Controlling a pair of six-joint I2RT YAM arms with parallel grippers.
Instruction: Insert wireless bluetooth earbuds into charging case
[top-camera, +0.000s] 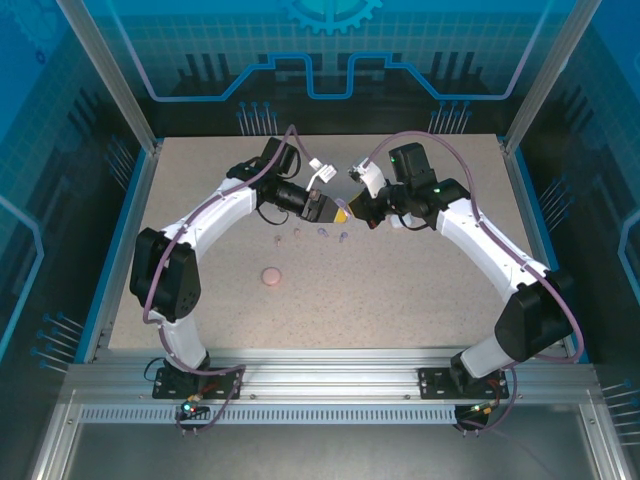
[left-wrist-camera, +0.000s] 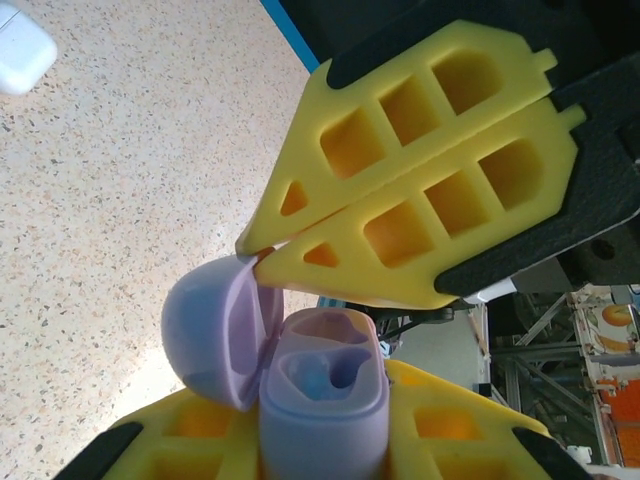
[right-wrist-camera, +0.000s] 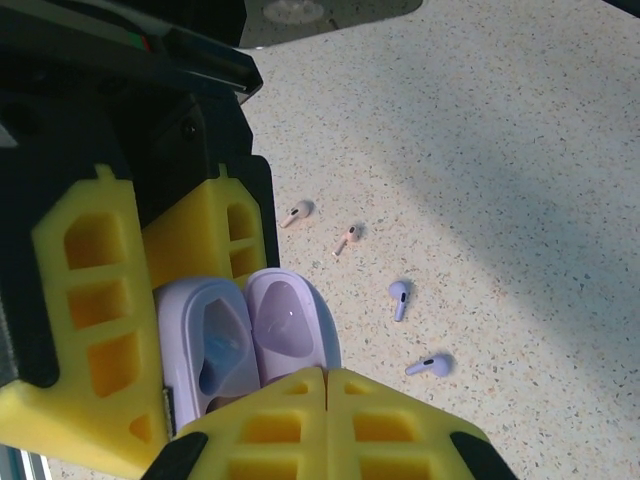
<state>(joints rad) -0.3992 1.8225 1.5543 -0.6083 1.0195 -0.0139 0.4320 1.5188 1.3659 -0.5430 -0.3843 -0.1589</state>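
My left gripper is shut on an open purple charging case, held upright between its yellow fingers. The case's lid is swung open to the side, and both wells look empty. My right gripper is shut with nothing in it, and its yellow fingertips touch the rim of the lid. The two grippers meet above the table's middle. Two pale pink earbuds and two purple earbuds lie loose on the table below.
A closed pink case lies on the speckled table in front of the left arm. A white case sits farther off. The loose earbuds form a short row just under the grippers.
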